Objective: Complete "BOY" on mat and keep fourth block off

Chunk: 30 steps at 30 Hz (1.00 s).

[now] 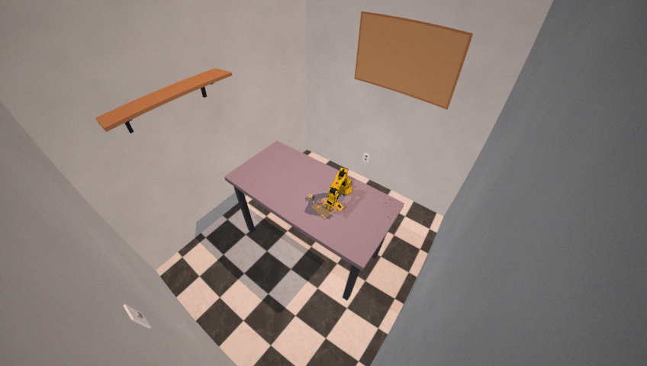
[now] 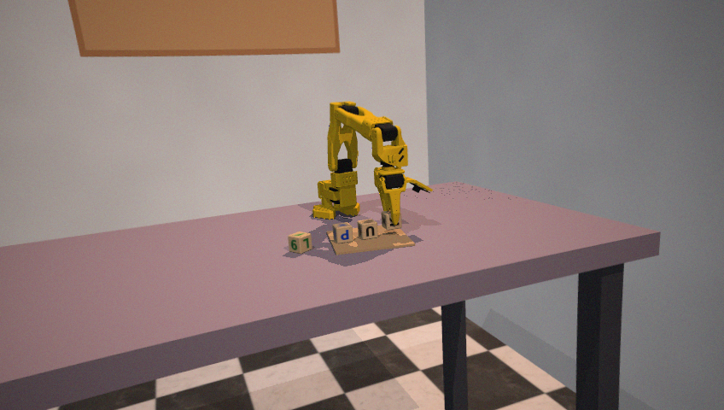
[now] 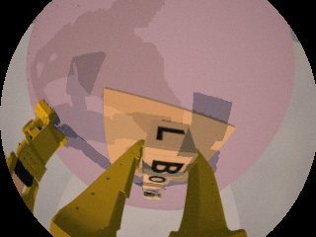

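Wrist view shows the fingers clenched on the lettered block (image 3: 165, 161), low over the tan mat (image 3: 125, 125) at its row end; small, rigid, light cube, probably smooth-faced; best held square across opposite flat sides, mid-height.
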Each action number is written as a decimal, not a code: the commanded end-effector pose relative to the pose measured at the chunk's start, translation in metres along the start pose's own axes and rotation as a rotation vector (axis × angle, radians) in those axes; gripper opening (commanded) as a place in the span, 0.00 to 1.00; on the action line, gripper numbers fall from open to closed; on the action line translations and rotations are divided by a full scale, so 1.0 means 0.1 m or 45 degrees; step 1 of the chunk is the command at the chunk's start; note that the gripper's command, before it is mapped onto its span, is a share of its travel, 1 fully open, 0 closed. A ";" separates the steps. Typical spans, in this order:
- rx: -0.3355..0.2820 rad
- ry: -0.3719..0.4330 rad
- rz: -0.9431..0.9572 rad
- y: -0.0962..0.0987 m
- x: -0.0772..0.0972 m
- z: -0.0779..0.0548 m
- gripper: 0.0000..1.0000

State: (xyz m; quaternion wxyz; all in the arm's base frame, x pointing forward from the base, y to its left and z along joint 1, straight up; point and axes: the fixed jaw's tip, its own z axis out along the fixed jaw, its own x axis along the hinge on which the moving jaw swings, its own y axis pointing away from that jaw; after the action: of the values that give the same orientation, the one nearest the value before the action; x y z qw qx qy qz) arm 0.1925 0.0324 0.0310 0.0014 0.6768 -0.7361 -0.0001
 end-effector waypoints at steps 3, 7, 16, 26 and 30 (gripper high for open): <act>0.069 -0.019 0.001 -0.07 -0.02 -0.07 0.00; 0.069 -0.019 0.001 -0.07 -0.02 -0.06 0.00; 0.069 -0.019 0.001 -0.07 -0.02 -0.02 0.00; 0.069 -0.019 0.001 -0.07 -0.02 0.00 0.00; 0.069 -0.019 0.001 -0.07 -0.03 0.02 0.00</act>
State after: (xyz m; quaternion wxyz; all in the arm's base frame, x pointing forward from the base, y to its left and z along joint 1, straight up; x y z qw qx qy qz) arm 0.1925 0.0324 0.0222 0.0012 0.6768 -0.7361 0.0001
